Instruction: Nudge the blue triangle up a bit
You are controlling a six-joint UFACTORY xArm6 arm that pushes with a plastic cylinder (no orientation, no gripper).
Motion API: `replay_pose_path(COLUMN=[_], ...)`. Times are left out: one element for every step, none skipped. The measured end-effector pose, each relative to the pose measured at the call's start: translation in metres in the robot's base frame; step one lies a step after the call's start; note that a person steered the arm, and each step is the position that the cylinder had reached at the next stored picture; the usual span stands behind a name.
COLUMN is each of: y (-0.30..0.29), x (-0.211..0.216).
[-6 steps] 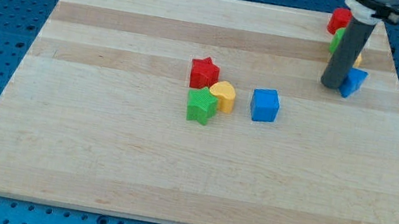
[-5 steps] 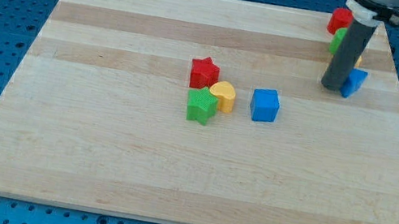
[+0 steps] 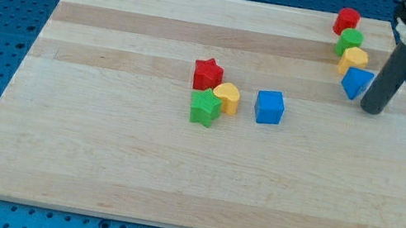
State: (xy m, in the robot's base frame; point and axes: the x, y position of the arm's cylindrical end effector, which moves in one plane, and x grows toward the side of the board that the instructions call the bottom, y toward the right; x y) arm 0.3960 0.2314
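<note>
Near the middle of the wooden board (image 3: 95, 154) stand a red star (image 3: 208, 72), a green star (image 3: 204, 107) and a yellow heart (image 3: 227, 97), close together, with a blue cube (image 3: 269, 106) just at 3 o'clock of them. Far at the view's right, the blue triangle (image 3: 355, 81) is the lowest of a column under a yellow block (image 3: 354, 58), a green block (image 3: 349, 42) and a red block (image 3: 347, 21). My tip (image 3: 371, 109) is at about 4 o'clock of the triangle, touching or almost. There are no jaws, only the rod. The triangle looks light, stiff and easy to slide; I judge a push on its lower side is best.
</note>
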Motion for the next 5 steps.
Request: replay_pose_path(y=[0.004, 0.005, 0.005, -0.002, -0.017], x=[-0.003, -0.003, -0.005, -0.007, -0.007])
